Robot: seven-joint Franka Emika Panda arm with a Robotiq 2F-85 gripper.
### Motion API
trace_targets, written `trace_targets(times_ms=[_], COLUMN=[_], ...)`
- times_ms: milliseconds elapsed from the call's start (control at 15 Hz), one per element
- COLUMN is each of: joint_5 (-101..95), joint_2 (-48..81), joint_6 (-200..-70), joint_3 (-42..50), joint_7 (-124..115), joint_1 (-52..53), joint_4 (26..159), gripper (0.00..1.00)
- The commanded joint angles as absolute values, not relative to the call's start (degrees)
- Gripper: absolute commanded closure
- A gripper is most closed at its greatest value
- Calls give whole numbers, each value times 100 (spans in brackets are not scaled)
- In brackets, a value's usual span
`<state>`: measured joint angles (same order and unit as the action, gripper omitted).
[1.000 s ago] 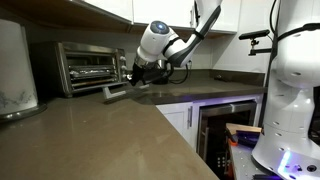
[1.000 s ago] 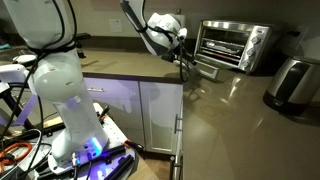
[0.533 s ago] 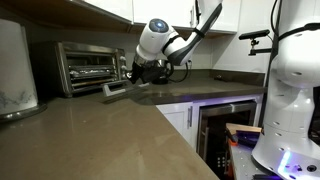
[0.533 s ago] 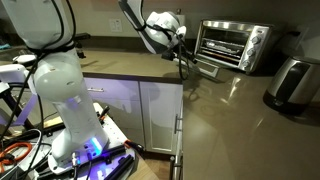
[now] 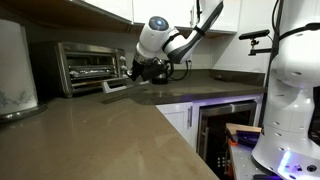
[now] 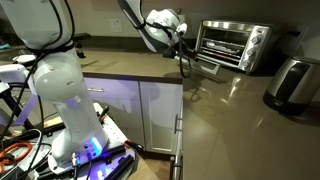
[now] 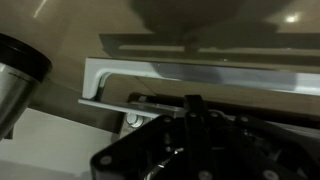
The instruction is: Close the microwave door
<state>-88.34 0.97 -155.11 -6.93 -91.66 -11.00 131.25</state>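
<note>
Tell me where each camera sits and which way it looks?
Exterior view: low over the countertop, facing the microwave at an angle; arm and claw show.
Exterior view: out in the room, facing the cabinets and microwave at an angle; arm and claw show.
Wrist view: on the wrist, facing the microwave door and handle; only the shut claw shows.
Shared: every view has the claw by the open door.

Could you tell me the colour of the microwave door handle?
The handle is pale silver, clearest in the wrist view.
</note>
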Motion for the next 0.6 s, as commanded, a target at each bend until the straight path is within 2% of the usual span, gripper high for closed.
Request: trace_targets(times_ms=[0, 533], joint_5=[-8753, -8112], joint_2=[14, 51], joint_6=[-15485, -15548], joint_3=[-625, -474], joint_7=[-8762, -7665], joint_1=[-1151, -1144], joint_4=[13037, 12873], gripper=[100, 100])
